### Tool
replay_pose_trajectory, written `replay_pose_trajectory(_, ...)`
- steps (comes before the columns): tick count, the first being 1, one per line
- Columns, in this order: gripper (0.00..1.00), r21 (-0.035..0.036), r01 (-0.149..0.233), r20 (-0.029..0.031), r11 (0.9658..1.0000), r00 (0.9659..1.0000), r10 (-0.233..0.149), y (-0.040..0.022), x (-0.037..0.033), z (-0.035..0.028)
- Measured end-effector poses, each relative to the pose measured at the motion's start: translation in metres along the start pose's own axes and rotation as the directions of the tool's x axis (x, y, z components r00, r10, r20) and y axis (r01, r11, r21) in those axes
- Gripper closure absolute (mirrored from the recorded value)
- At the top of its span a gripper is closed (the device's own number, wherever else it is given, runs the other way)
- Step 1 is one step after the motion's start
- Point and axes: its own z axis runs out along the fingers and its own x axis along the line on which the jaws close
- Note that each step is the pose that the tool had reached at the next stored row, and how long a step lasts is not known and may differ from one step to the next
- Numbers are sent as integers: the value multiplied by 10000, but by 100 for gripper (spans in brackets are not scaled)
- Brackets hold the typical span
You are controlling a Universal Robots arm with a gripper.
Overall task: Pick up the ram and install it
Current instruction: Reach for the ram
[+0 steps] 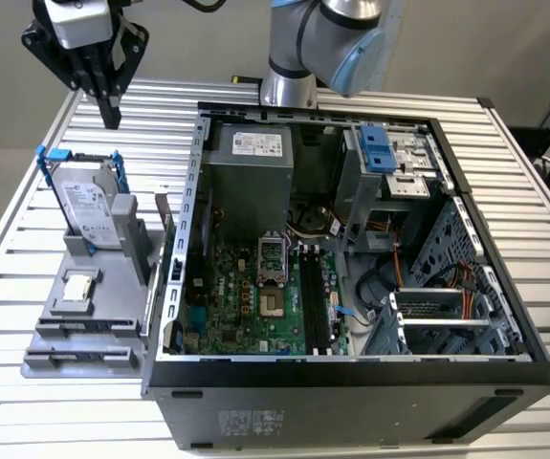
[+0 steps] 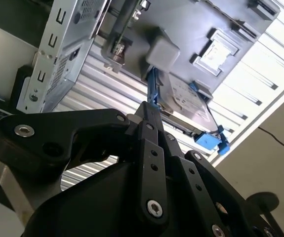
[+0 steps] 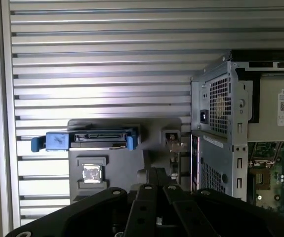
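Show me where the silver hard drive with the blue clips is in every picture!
Exterior view: the hard drive stands upright in the grey holder, on the exterior view's left of the computer case.
Second wrist view: the hard drive sits just beyond the gripper.
First wrist view: the hard drive is seen edge-on, beside the case.
Shared landmark: the small square chip in the same holder.

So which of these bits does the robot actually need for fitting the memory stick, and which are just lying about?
For the job: gripper, shut, holding nothing; ram, apparently standing on end in the grey holder; motherboard's black slots.
Lying about: hard drive in its blue-clipped frame; small square silver chip; power supply box.
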Motion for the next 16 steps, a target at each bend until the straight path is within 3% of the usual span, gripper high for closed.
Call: replay_pose_trajectory(16, 100, -1, 33, -2, 10000, 10000, -33, -5, 352, 0)
